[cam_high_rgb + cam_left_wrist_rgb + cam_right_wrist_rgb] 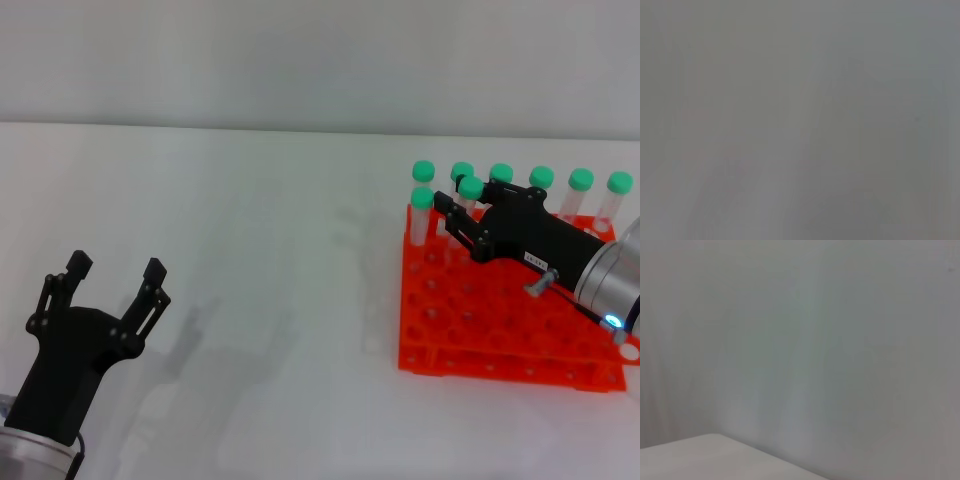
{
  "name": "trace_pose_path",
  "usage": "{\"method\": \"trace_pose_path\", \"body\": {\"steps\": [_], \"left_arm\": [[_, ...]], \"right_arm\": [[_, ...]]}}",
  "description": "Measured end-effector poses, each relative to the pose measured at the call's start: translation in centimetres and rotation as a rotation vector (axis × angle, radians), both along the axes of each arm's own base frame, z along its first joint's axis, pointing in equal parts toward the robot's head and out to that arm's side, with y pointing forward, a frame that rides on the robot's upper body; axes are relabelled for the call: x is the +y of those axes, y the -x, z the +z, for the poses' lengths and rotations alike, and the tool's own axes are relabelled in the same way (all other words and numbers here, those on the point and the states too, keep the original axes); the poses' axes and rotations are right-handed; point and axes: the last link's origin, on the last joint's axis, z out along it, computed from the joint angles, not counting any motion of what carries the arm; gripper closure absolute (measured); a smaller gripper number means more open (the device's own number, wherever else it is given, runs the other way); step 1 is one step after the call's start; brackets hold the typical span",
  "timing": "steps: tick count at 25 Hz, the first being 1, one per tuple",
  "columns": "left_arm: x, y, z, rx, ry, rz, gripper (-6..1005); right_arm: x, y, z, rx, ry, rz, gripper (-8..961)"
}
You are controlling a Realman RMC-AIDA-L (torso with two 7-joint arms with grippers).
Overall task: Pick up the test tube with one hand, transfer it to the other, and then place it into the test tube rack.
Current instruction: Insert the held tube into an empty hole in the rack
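Eight green caps show at the far side of the rack (500, 335); one of them, the tube (468, 196), stands between the fingers of the right gripper (461, 212), which reaches over the rack's top plate from the near right; its fingers look narrowed about the tube just under the cap, though whether they are truly clamped I cannot tell; the tube's lower end is hidden behind them. The tube stands about upright, long axis vertical, cap up, in line with its neighbours. Judging from this, the pick-up and hand-over seem done and the tube is at or nearly in a hole; what remains is to seat it, let go and draw back. The left gripper (118, 277) hovers well apart over the table (280, 300), near left, fingers spread wide and holding nothing. The left wrist view shows only blank grey, the right one grey and a white table edge.
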Motion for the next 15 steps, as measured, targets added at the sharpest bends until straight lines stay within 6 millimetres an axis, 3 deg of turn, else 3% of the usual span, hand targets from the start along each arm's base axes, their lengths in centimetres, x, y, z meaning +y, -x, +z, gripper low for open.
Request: {"method": "trace_pose_path", "body": {"steps": [1, 15], "left_arm": [[0.04, -0.02, 0.01, 0.000, -0.001, -0.001, 106], [0.38, -0.17, 0.07, 0.005, -0.001, -0.010, 106]], "right_arm": [[0.00, -0.01, -0.01, 0.000, 0.000, -0.001, 740], [-0.61, -0.11, 0.07, 0.021, -0.007, -0.002, 280]]}}
